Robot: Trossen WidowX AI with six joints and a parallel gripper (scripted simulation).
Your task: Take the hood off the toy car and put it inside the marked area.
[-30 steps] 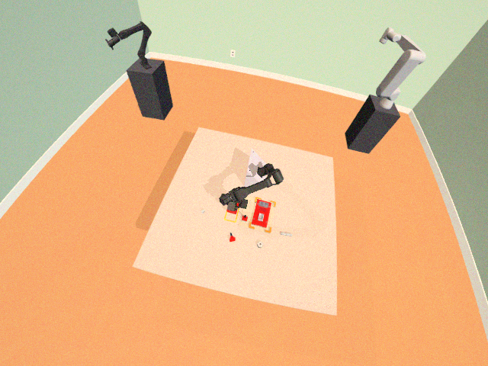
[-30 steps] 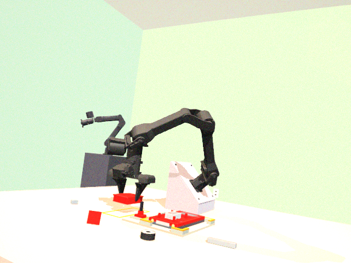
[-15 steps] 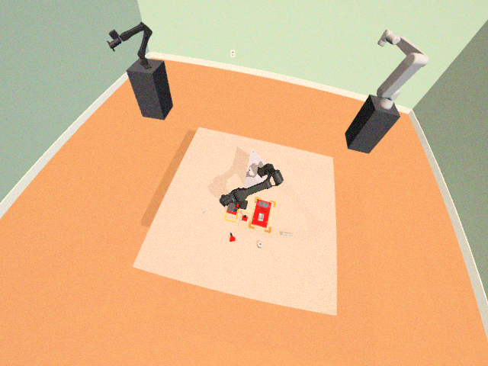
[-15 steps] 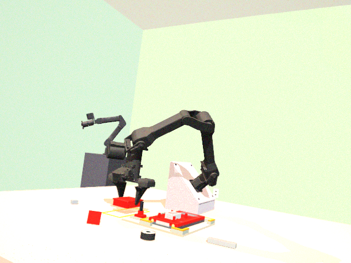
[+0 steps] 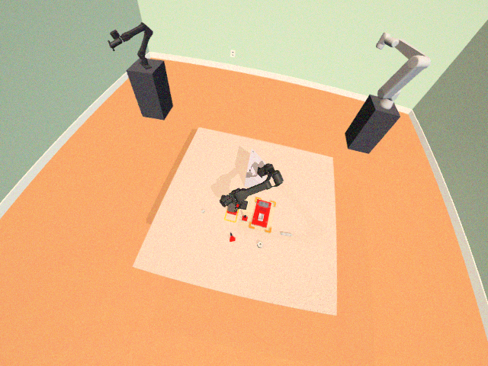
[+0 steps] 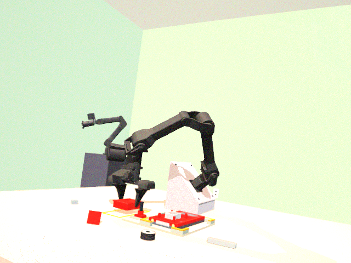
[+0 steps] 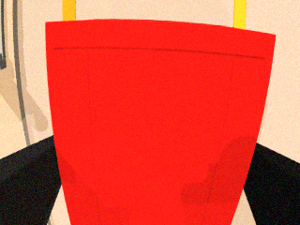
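Hood in gripper, nr marked area.

Pale table: toy car betw. orange-topped corners, black ring nr. it (plus yellow outline).

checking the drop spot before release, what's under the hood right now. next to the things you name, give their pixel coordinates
Under the hood (image 5: 232, 213) (image 6: 124, 204) (image 7: 159, 112), part of the yellow outline (image 5: 230, 221) (image 6: 113, 216) (image 7: 239, 14) seems covered; its near end shows. Whatever else lies beneath is hidden.
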